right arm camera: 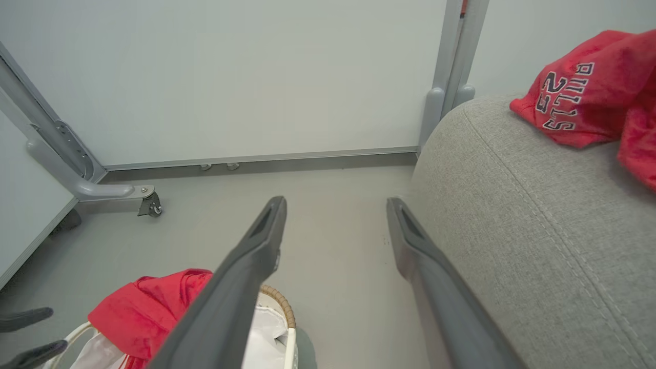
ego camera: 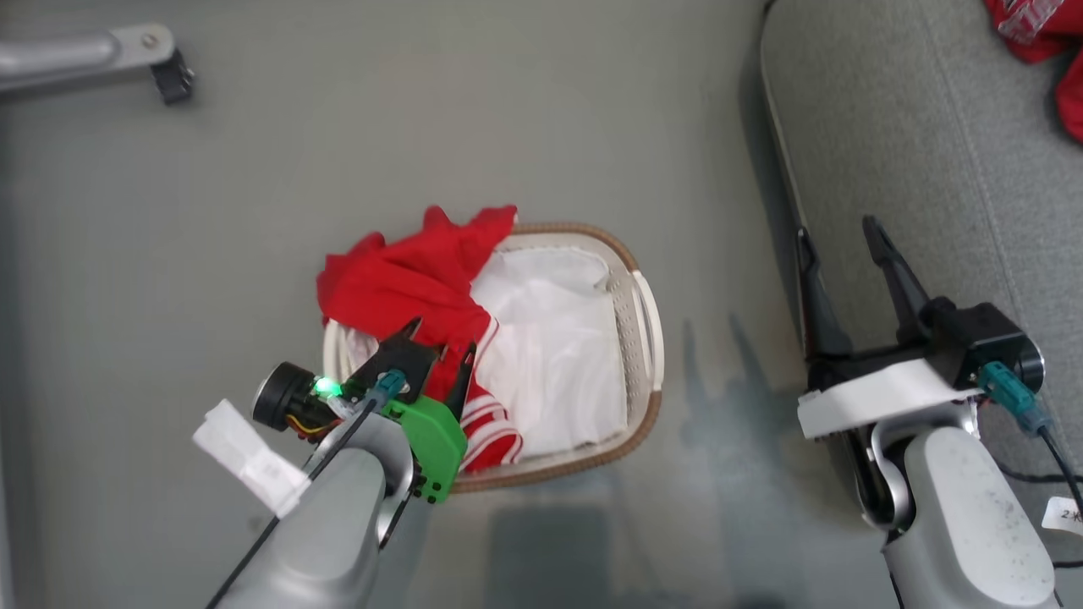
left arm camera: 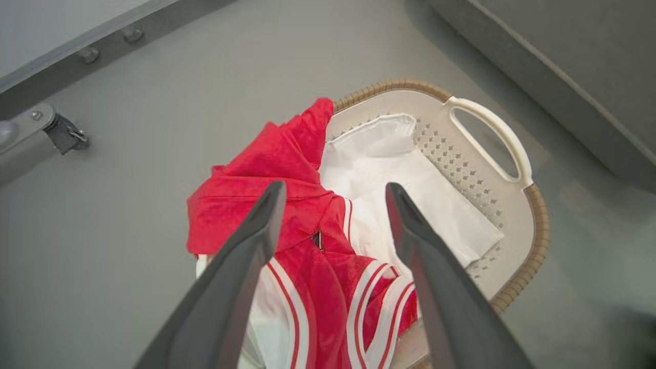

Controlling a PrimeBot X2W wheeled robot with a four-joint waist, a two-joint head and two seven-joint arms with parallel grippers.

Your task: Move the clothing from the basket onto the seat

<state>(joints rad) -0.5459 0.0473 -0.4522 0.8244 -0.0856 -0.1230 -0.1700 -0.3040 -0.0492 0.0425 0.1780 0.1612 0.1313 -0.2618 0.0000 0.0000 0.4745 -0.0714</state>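
Observation:
The white lattice basket [ego camera: 647, 338] with a brown rim stands on the floor, lined with white cloth [ego camera: 550, 355]. Red shorts with white stripes [ego camera: 406, 279] lie in its left half and spill over the rim. My left gripper [ego camera: 442, 334] hangs open just above the shorts [left arm camera: 287, 205], its fingers apart and holding nothing [left arm camera: 334, 188]. A red jersey with lettering [right arm camera: 579, 97] lies on the grey seat [right arm camera: 512, 205], also at the top right of the head view [ego camera: 1032, 25]. My right gripper [ego camera: 833, 228] stands open and empty beside the seat's edge [right arm camera: 335, 201].
A grey frame leg with a caster [ego camera: 161, 68] stands on the floor at the far left. White panels on grey posts [right arm camera: 256, 77] close off the back. Bare grey floor [ego camera: 719, 169] lies between basket and seat [ego camera: 931, 169].

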